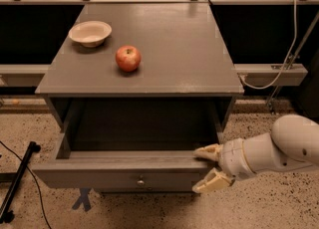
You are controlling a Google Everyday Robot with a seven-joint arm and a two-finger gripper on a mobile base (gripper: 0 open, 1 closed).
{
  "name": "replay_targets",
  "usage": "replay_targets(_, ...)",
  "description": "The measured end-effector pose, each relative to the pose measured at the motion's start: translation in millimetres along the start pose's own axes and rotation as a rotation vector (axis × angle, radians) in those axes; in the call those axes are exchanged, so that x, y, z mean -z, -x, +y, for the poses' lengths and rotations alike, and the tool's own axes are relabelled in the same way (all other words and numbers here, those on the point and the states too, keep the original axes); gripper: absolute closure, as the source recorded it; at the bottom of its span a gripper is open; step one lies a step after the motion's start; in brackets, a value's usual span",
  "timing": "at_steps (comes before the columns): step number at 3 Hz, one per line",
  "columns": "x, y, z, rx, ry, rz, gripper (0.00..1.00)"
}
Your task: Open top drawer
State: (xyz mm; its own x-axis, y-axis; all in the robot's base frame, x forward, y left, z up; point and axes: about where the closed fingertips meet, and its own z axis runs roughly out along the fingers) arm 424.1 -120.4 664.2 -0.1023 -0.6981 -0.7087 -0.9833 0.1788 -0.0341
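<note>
Fingers (pixel 206 152) of the gripper (pixel 210 167) stand wide apart at the right end of the top drawer (pixel 109 175), one hooked over its front edge, likely to drag it outward. The drawer sits well out of the cabinet (pixel 164 49).
</note>
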Motion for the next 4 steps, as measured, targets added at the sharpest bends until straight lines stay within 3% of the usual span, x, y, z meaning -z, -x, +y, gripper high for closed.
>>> replay_targets(1, 17.4, -4.5, 38.5, -0.038, 0.025, -0.007, 0.29)
replay_targets(4, 21.5, 25.5, 37.4, 0.004, 0.038, -0.047, 0.21)
